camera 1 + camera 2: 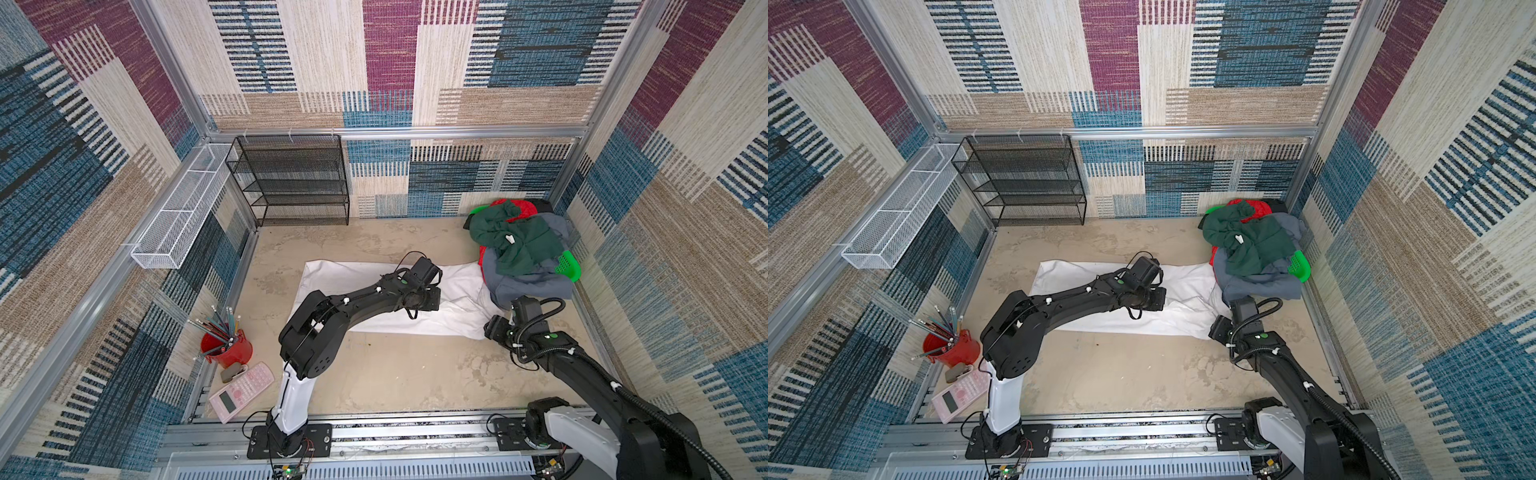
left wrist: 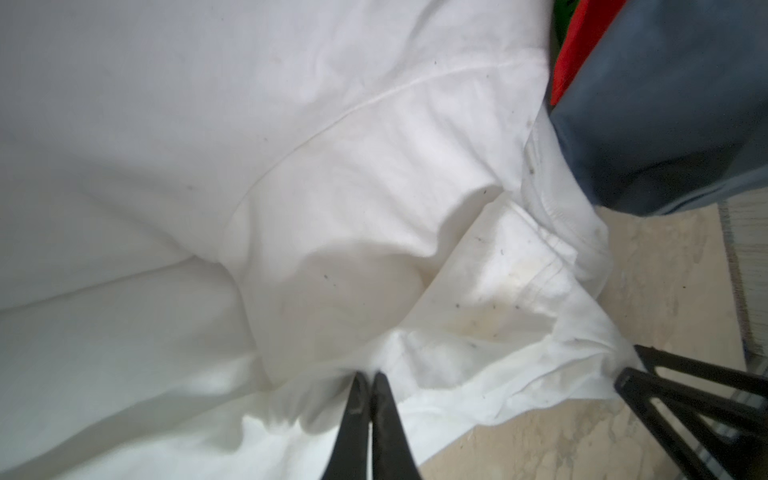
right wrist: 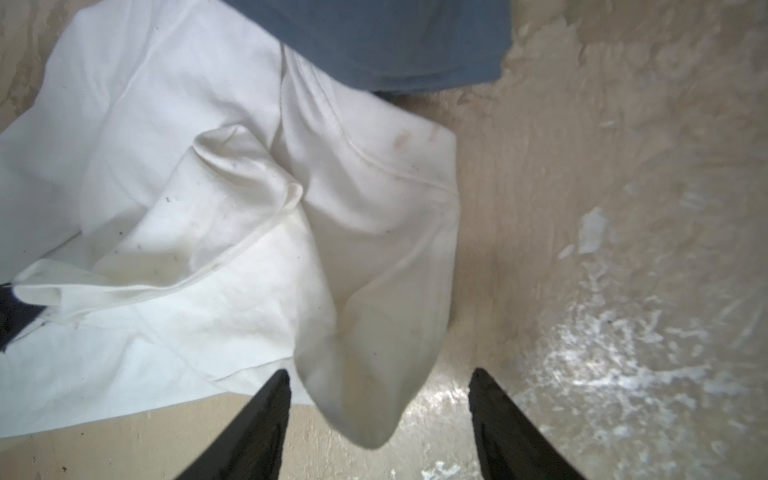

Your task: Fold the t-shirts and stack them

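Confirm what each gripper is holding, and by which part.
Left gripper is shut, apparently pinching a fold of the white shirt beside its sleeve. Right gripper holds nothing: jaws open either side of the sleeve end.
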